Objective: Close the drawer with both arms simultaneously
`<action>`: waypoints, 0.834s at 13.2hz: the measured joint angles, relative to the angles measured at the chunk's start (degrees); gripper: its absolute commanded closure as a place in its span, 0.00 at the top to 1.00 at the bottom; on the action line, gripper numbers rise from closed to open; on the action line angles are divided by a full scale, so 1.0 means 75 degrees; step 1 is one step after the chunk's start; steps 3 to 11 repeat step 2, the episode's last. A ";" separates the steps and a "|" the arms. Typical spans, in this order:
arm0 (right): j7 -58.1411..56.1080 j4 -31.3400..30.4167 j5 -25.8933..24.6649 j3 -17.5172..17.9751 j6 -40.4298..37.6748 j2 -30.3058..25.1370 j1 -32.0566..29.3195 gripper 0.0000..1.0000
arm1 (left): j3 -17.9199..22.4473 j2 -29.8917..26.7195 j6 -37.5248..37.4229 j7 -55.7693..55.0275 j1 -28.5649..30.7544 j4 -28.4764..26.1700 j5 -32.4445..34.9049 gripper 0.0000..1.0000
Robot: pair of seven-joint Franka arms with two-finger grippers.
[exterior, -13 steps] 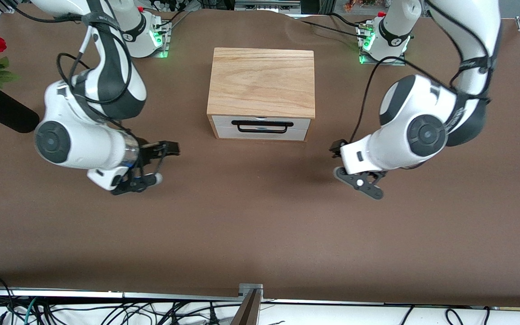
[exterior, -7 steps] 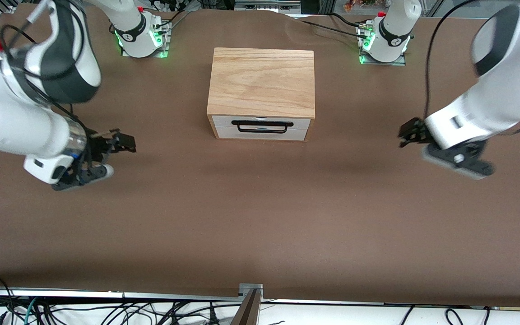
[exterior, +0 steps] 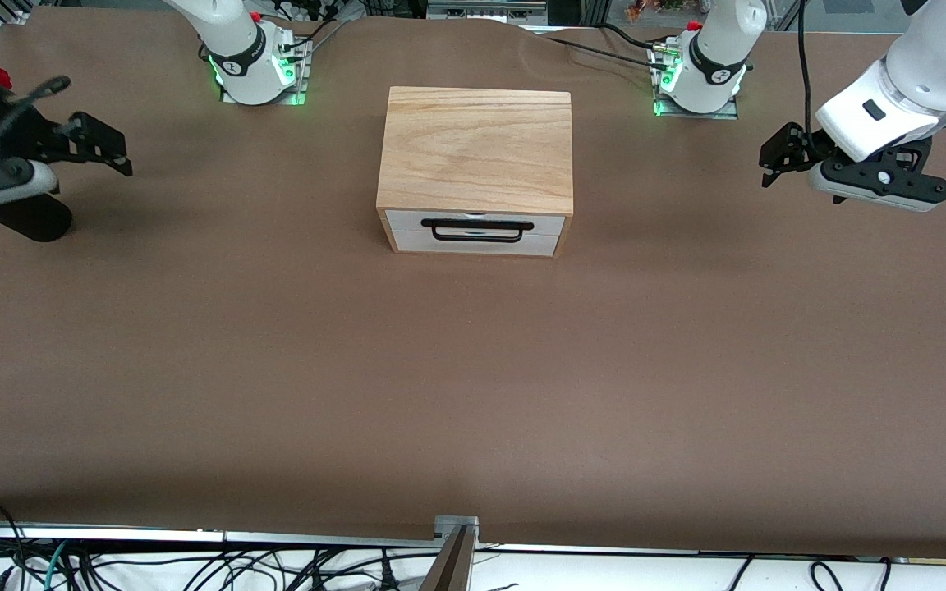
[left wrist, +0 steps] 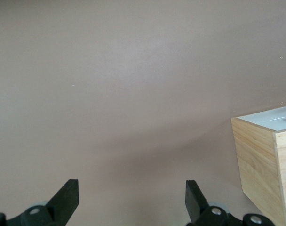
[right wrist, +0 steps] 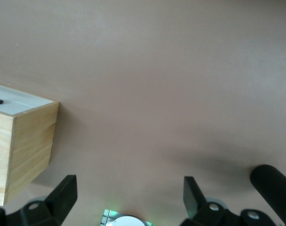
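The drawer [exterior: 473,233], with its white front and black bar handle [exterior: 475,230], sits pushed into the light-wood box [exterior: 477,148] at mid-table, its front about level with the box's front. My left gripper [exterior: 775,156] is open and empty, in the air over the table toward the left arm's end, well apart from the box. My right gripper [exterior: 107,148] is open and empty over the right arm's end of the table. The left wrist view shows the open gripper [left wrist: 132,188] and the box's side [left wrist: 260,160]. The right wrist view shows the open gripper [right wrist: 129,186] and the box [right wrist: 25,146].
A black vase [exterior: 25,217] lies on the table under my right gripper and also shows in the right wrist view [right wrist: 274,188]. The green-lit bases [exterior: 255,61] [exterior: 699,74] stand at the table's back edge. Brown cloth covers the table [exterior: 473,394].
Both arms have swung outward and up, away from the drawer front, toward their own ends of the table. The drawer and box have not moved.
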 measured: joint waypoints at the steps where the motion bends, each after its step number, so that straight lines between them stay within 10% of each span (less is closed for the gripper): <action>1: 0.0000 -0.0053 -0.0098 0.0029 0.0000 -0.0039 -0.0065 1.00 | 0.0000 0.0008 0.0011 -0.0010 0.0000 -0.0002 0.0000 1.00; 11: 0.0000 -0.0091 -0.0147 0.0073 0.0001 -0.0033 -0.0098 1.00 | 0.0001 0.0010 0.0024 -0.0020 0.0000 -0.0002 0.0000 1.00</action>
